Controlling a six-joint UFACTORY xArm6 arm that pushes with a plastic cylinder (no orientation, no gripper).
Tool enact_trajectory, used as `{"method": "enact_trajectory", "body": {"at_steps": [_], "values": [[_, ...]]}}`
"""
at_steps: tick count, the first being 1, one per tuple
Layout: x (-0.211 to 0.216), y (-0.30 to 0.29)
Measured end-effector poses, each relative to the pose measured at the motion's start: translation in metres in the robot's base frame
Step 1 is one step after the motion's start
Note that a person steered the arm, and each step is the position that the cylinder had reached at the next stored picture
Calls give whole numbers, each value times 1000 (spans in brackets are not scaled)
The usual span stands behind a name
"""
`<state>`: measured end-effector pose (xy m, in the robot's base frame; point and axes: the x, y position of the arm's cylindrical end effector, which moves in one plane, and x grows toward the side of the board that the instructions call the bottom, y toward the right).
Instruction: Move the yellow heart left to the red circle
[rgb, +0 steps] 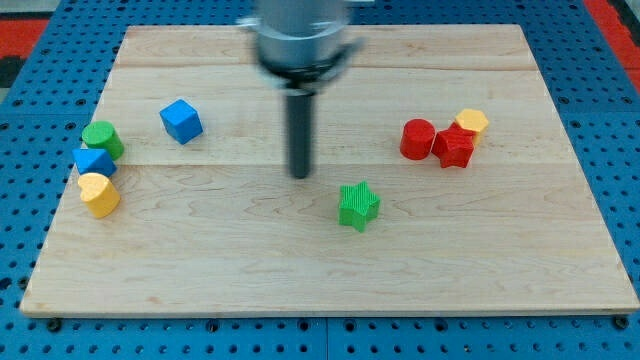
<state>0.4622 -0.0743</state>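
A: Log it. Pale wooden table, my tip down near the middle, the dark rod blurred above it. No gripper on this rig — nothing to report as released, clenched or grasping.

B: Task block?

A: Yellow heart-shaped block, far out toward nine o'clock, close to the table edge. Touching it at its twelve o'clock, a blue block, shape unclear; a green cylinder-like block just beyond that. A blue cube stands apart, at about two o'clock from the cluster.

B: Target?

A: Red circular block, toward three o'clock from my tip. A red star-like block presses against its three o'clock side, and a yellow hexagon-looking block sits behind that. A green star block lies near my tip at roughly four o'clock.

B: Progress?

A: My judgement: not begun; heart and circle are well apart, and my tip touches nothing.

B: Risks?

A: Three. Coming round behind the heart at nine o'clock leaves little room — a clipped approach could nudge it off the edge. The blue neighbour may drag along, since the two touch. And on the long run across, an off-centre push would let the heart spin away, or drift into the green star.
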Motion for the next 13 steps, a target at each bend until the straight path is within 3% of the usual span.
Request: {"method": "enact_trajectory", "body": {"at_steps": [1, 2, 3, 4, 5, 6, 7, 8, 10, 11, 12, 13], "values": [[77, -31], [101, -178], [68, -228], [24, -130], [9, -35], [21, -67], [57, -144], [-31, -143], [-28, 26], [18, -51], [29, -9], [-58, 56]]}}
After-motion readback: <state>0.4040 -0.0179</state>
